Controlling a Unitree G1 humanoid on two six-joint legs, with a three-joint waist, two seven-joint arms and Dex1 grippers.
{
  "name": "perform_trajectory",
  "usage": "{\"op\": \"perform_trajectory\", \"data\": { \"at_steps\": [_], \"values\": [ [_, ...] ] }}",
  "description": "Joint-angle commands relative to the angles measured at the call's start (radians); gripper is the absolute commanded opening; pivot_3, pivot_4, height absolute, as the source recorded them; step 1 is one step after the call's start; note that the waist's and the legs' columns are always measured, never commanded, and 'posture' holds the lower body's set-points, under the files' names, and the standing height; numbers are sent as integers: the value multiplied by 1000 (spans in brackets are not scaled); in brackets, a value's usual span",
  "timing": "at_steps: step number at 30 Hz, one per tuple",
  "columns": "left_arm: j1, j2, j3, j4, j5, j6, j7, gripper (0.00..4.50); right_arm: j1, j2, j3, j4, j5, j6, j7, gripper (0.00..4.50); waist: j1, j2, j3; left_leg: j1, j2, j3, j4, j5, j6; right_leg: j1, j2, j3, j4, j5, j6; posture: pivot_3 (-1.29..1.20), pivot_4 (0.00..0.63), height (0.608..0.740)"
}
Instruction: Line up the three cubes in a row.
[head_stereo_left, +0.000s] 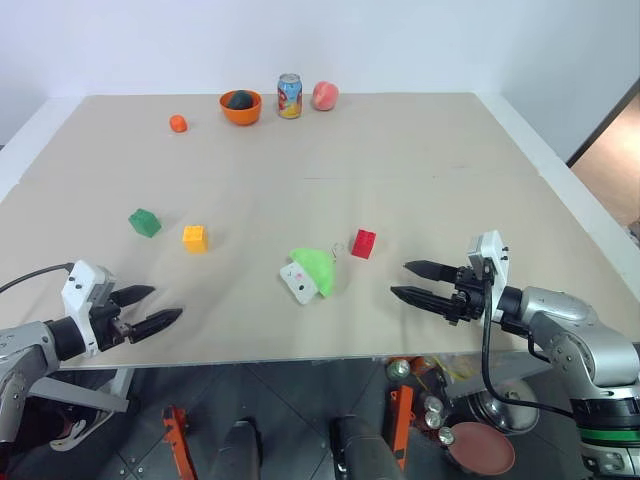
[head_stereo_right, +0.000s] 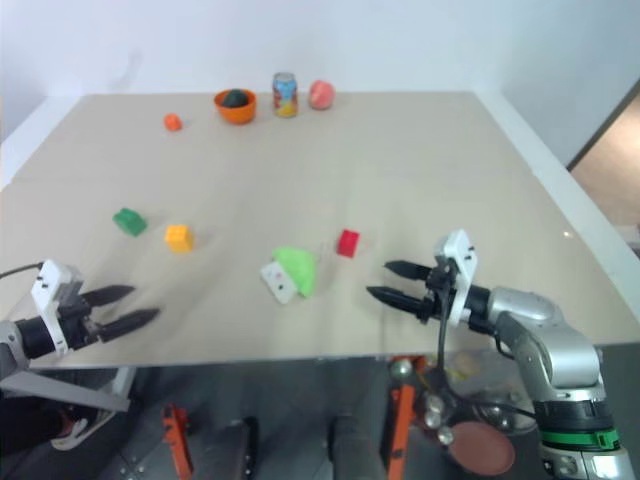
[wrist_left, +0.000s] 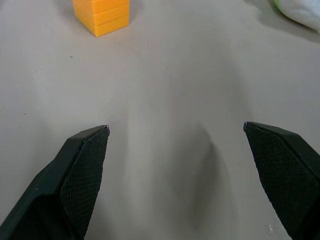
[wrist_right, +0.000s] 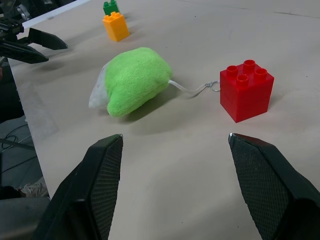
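On the bench both tools hang spread wide and hold nothing: the left tool at the near left edge, the right tool near right. The plush toy lies between the right tool and the left-hand pair, so I would take the red cube, just far of that tool, and carry it over the toy. The yellow cube and green cube already sit close together at mid-left. The orange bowl at the far edge holds a dark round thing.

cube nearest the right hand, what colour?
Red cube, clearest in the right wrist view.
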Motion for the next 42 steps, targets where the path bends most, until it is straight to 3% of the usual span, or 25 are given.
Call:
{"op": "perform_trajectory", "data": {
  "at_steps": [1, 7, 14, 23, 32, 39, 42],
  "values": [
    [-36, -2, -28, 8, 18, -63, -46, 4451, -28, -30, 0, -65, 7, -5, 27, 3471, 0, 0, 0, 0, 0, 0, 0, 0, 0, 0, 0, 0, 0, 0, 0, 0, 150, 740],
    [-148, 32, -141, 50, 43, -194, -264, 4451, -167, -35, 125, -100, -16, -21, 125, 3471, -1, -1, -1, 0, 1, 0, 4, 0, 0, 1, 1, 1, 1, 2, 0, 0, 150, 740],
    [-176, 54, -210, 3, 54, -283, -413, 4451, -344, 35, 295, 90, -177, -160, 201, 3471, -3, -1, -1, -1, 1, 1, 4, 0, 0, -1, 2, 2, 1, 3, 1, 0, 150, 740],
    [-163, 33, -233, -44, 52, -306, -406, 4451, -558, 175, 388, 459, -368, -410, 240, 3471, -3, -1, -1, -1, 3, 1, 4, 0, 0, -1, 5, 3, 1, 5, 1, 0, 150, 740],
    [-113, 22, -230, -112, 46, -291, -349, 4451, -645, 277, 429, 635, -438, -489, 303, 3471, -3, -1, 0, 0, 5, 1, 4, 0, 0, 0, 7, 4, 2, 6, 0, 0, 150, 740],
    [-122, 15, -237, -161, 36, -260, -307, 4451, -689, 370, 425, 812, -495, -521, 246, 3471, -3, -1, -1, 1, 7, 1, 4, 0, 0, 0, 10, 5, 2, 7, -1, 0, 150, 740],
    [-134, 9, -239, -177, 36, -254, -289, 4500, -666, 386, 422, 818, -496, -530, 254, 2272, -3, -1, -1, 2, 8, 1, 4, 0, 0, 0, 12, 5, 3, 7, -1, 0, 150, 740]
  ]
}}
